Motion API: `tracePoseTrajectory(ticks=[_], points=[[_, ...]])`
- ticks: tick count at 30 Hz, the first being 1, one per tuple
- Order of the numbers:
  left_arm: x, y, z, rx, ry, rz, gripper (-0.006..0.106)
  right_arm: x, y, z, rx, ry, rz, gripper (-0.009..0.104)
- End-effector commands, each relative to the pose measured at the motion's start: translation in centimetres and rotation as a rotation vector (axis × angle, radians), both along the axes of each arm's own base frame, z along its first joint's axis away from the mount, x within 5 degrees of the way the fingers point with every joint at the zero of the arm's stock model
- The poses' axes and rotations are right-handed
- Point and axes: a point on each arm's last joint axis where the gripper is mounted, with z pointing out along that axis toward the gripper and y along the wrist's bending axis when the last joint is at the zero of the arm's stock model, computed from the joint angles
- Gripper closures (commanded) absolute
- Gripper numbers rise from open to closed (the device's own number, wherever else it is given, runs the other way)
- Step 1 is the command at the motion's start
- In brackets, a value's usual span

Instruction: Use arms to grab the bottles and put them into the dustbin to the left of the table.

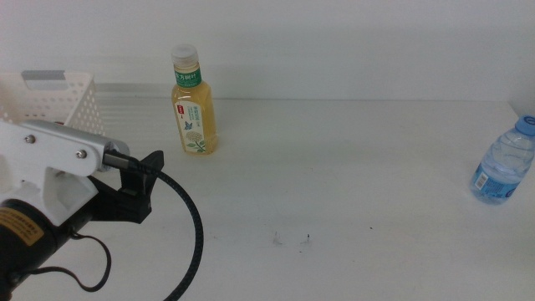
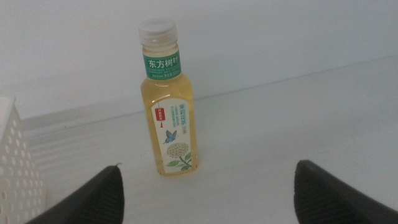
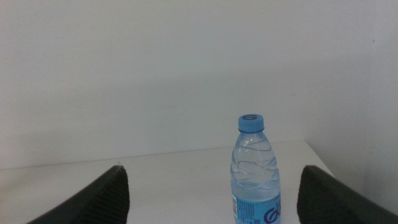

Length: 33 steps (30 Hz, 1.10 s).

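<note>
A yellow-tea bottle with a white cap and green label stands upright at the back of the table. My left gripper is a short way in front of it and to its left, apart from it. In the left wrist view the tea bottle stands ahead of the wide-apart jaws of the left gripper, which is open and holds nothing. A clear water bottle with a blue cap stands at the far right. The right gripper is open, facing the water bottle. The dustbin is at the back left.
The white perforated dustbin wall shows beside the left jaw. A thick black cable loops from the left arm over the table's front. A few dark specks lie mid-table. The right arm is out of the middle view.
</note>
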Motion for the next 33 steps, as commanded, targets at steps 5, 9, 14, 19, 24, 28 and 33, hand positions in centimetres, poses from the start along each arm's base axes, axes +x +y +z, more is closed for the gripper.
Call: tracePoseTrajectory(ticks=[5,9,14,19,24,28,33], points=[[0.0,-0.1,0.6,-0.035,-0.046,0.004,0.007,0.0,0.0,0.0,-0.006,-0.013,-0.008,0.014],[0.6,-0.2,-0.2,-0.037,-0.024,0.017,0.007,0.0,0.0,0.0,-0.006,-0.013,-0.008,0.014],[2.2,-0.7,-1.7,-0.064,-0.016,0.033,0.007,0.0,0.0,0.0,-0.006,-0.013,-0.008,0.014],[4.0,-0.9,-2.7,-0.071,-0.055,0.044,0.007,0.0,0.0,0.0,-0.006,-0.013,-0.008,0.014],[6.5,-1.0,-3.6,-0.078,-0.015,0.024,0.007,0.0,0.0,0.0,-0.006,-0.013,-0.008,0.014],[8.6,-1.0,-4.2,-0.051,-0.003,-0.017,0.007,0.0,0.0,0.0,-0.006,-0.013,-0.008,0.014],[11.4,-1.4,-5.5,-0.053,0.013,-0.016,0.007,0.0,0.0,0.0,-0.006,-0.013,-0.008,0.014]])
